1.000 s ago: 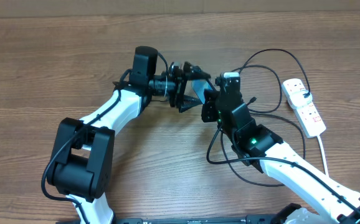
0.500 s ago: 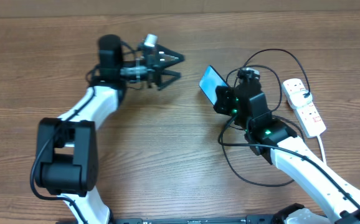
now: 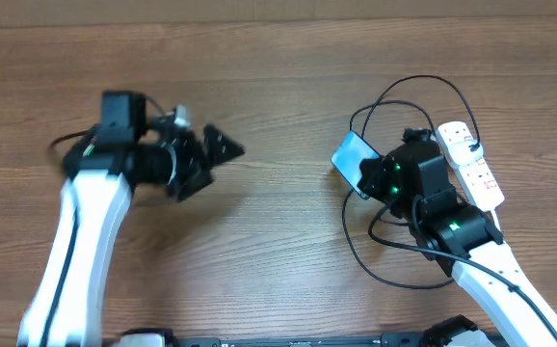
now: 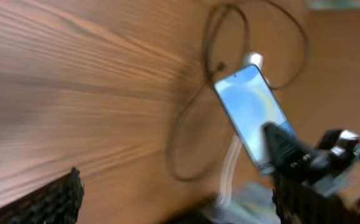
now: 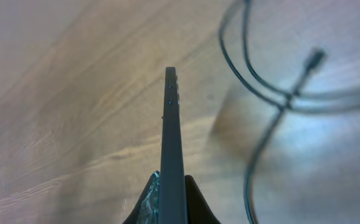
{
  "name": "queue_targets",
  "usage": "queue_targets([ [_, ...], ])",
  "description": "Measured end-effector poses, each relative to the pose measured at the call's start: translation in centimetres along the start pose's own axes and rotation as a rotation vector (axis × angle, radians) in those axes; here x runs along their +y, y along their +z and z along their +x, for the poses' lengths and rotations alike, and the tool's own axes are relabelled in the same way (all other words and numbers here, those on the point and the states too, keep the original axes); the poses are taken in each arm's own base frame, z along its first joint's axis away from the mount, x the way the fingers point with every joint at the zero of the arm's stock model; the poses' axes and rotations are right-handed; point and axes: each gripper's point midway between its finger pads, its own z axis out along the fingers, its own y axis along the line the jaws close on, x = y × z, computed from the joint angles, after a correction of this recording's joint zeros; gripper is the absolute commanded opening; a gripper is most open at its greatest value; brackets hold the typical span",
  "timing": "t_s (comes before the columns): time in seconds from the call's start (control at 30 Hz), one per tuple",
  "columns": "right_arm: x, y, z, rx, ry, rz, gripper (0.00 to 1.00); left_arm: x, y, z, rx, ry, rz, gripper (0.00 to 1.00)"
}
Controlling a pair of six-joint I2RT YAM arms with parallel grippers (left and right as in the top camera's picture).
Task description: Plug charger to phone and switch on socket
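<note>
Phone [image 5: 170,124] sits edge-on, pinched tight in my right gripper [image 5: 170,183]; my left gripper [image 3: 213,162] spreads wide above the table [image 3: 278,77], holding nothing.

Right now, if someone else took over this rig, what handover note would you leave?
Left gripper: open, empty, at the left.
Right gripper: shut on the phone, holding it edge-up.
The charger lies looped on the table near it, connector tip loose.
The socket sits at the far right.
Done: phone picked up.
Left: plug in charger, switch socket on.
</note>
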Motion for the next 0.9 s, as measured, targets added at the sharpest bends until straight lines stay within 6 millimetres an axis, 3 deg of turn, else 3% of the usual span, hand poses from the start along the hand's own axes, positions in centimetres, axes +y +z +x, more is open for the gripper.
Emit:
queue_targets([
  [0.17, 0.4, 0.7, 0.7, 0.013, 0.133, -0.059, 0.04, -2.0, -7.5, 2.2, -0.285, 0.195, -0.066, 0.99],
  [0.23, 1.6, 1.4, 0.9, 0.009, 0.188, -0.163, 0.04, -2.5, -10.6, 4.1, -0.401, 0.241, -0.062, 1.0],
  [0.3, 3.6, 1.6, 0.8, -0.004, 0.212, -0.317, 0.04, -2.1, -11.6, 5.6, -0.453, 0.242, -0.049, 1.0],
  [0.43, 6.2, 0.7, 1.9, 0.074, 0.331, -0.523, 0.04, 1.2, -9.8, 7.9, -0.469, 0.134, 0.001, 1.0],
  [0.6, 8.2, -0.1, 5.5, 0.212, 0.487, -0.643, 0.04, 1.8, -5.6, 5.7, -0.457, 0.034, 0.221, 1.0],
  [0.77, 10.7, -1.2, 9.1, 0.346, 0.563, -0.677, 0.04, 2.2, -3.1, 4.7, -0.402, -0.106, 0.368, 1.0],
  [0.9, 11.6, -1.1, 11.6, 0.393, 0.616, -0.65, 0.04, 1.5, -1.8, 4.8, -0.335, -0.219, 0.432, 1.0],
])
